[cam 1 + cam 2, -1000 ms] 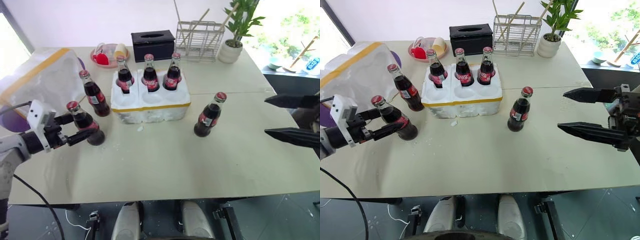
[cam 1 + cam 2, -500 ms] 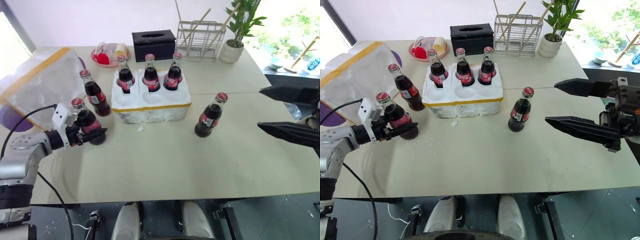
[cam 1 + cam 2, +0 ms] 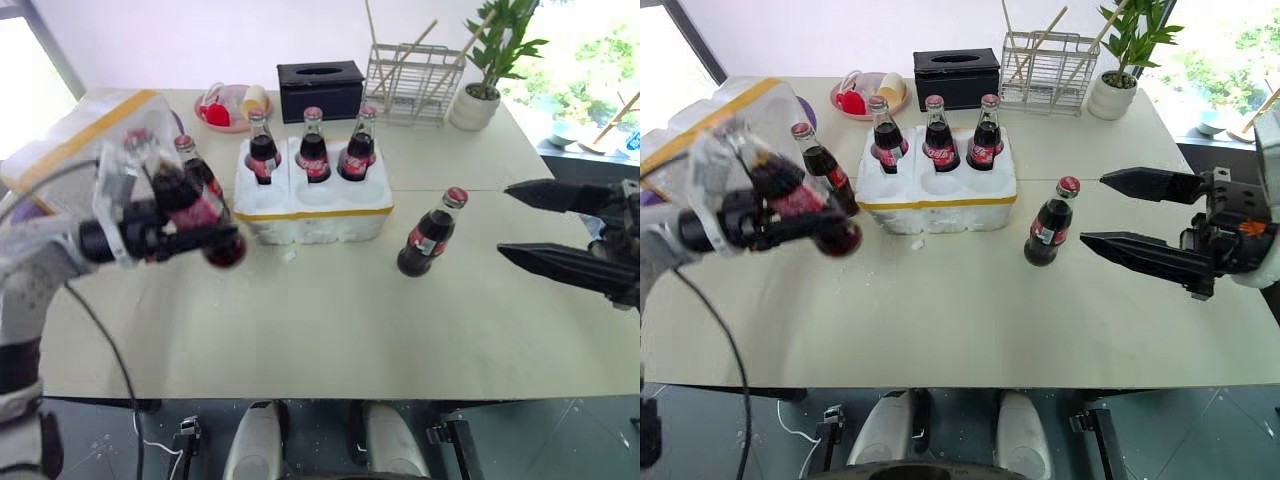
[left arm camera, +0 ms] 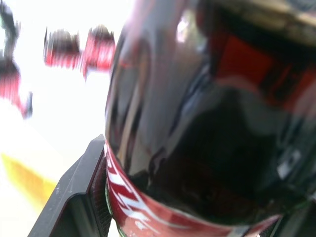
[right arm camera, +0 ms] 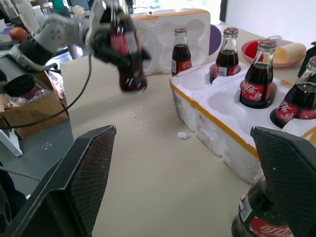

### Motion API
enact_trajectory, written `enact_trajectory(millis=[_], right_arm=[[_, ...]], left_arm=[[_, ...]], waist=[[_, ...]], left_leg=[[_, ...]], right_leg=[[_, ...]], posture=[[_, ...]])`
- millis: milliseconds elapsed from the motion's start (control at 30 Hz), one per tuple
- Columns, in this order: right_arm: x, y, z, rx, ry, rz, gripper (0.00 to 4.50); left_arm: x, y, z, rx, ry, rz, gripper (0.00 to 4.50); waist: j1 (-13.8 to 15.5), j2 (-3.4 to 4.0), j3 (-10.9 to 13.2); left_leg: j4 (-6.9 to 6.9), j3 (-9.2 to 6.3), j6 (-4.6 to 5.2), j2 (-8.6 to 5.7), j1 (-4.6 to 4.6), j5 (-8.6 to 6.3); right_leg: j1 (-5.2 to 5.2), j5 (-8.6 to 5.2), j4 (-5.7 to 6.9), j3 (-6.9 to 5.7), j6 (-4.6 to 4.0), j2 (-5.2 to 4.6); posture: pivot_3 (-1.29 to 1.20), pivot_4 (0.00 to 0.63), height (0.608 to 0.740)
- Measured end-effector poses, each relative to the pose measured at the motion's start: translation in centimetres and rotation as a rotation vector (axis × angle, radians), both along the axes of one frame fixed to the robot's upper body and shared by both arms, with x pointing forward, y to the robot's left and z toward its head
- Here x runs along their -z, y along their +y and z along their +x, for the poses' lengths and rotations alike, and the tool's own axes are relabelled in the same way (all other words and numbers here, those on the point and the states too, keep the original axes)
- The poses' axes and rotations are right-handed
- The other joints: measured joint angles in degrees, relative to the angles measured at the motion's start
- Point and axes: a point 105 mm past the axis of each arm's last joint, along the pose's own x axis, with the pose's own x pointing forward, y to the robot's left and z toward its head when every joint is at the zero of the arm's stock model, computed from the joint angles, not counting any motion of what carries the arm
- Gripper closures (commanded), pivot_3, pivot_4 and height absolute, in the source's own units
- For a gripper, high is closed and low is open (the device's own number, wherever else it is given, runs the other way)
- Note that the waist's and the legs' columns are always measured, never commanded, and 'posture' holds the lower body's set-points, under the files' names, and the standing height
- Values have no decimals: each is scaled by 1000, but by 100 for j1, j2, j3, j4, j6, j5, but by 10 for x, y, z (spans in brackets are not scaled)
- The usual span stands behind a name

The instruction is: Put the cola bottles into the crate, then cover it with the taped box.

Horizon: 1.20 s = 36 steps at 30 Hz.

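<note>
Left tool (image 3: 825, 222) grips dark red-labelled bottle (image 3: 805, 207).

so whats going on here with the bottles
The left pincer holds a cola bottle clear of the table, near the crate. Three bottles already stand in the crate's back row. The right pincer hangs open beside another bottle standing on the table.
</note>
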Motion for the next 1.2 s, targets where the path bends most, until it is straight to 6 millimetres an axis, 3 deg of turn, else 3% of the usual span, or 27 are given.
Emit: enact_trajectory(millis=[67, 133, 300, 433, 567, 633, 700, 933, 1100, 1200], right_arm=[[2, 0, 2, 12, -1, 3, 0], [3, 0, 3, 27, -9, 5, 0], [10, -4, 6, 71, 4, 19, 0], [14, -7, 7, 103, 13, 34, 0], [19, -8, 7, 126, 23, 46, 0], [21, -8, 7, 137, 24, 50, 0], [22, -8, 8, 145, 18, 58, 0], [23, -6, 12, 165, 15, 66, 0], [24, -4, 14, 165, 20, 71, 0], [24, -2, 14, 160, 23, 76, 0]], left_arm=[[-21, -31, 24, -6, -60, -111, 1652], [-26, -54, 44, -42, -71, -135, 1652], [6, -81, 87, -147, -9, -89, 1652], [28, -89, 106, -189, 2, -14, 1652], [42, -105, 111, -152, -2, 43, 1652], [54, -111, 112, -142, 21, 65, 584], [58, -113, 114, -145, 18, 77, 24], [50, -98, 107, -150, -69, 129, 24], [29, -40, 56, -125, -103, 11, 24], [24, -5, 29, -200, -102, 11, 24]], waist=[[86, -5, 3], [86, -5, 3], [17, -6, 5], [-36, -9, 7], [-43, -9, 7], [-43, -9, 7], [-43, -9, 7], [-79, -7, 6], [-171, -4, 5], [-177, -2, 4]], left_leg=[[24, -6, 1, -2, -8, 0], [33, -3, 7, -3, -10, -4], [35, -5, 21, 3, -10, -12], [36, -7, 23, 3, -21, -13], [40, -6, 24, 1, -25, -14], [41, -8, 24, 2, -25, -14], [41, -9, 24, 2, -25, -14], [40, -8, 27, 5, -24, -15], [35, -11, 31, 12, -15, -18], [36, -11, 31, 10, -8, -18]], right_leg=[[6, 10, 1, 0, 17, 6], [8, 11, 0, 4, 18, 6], [0, 9, 3, 5, 18, 17], [-4, 9, 0, 4, 18, 16], [-4, 9, -1, 5, 18, 13], [-4, 9, 0, 4, 18, 13], [-4, 9, 0, 4, 19, 13], [-5, 9, 2, 5, 18, 13], [-10, 8, 27, 3, 20, 16], [-2, 6, 25, 3, 18, 13]], posture=[[0, 150, 740], [0, 150, 740], [0, 150, 740], [0, 150, 740], [0, 150, 740], [0, 150, 740], [0, 150, 740], [0, 150, 740], [0, 150, 740], [0, 150, 740]])
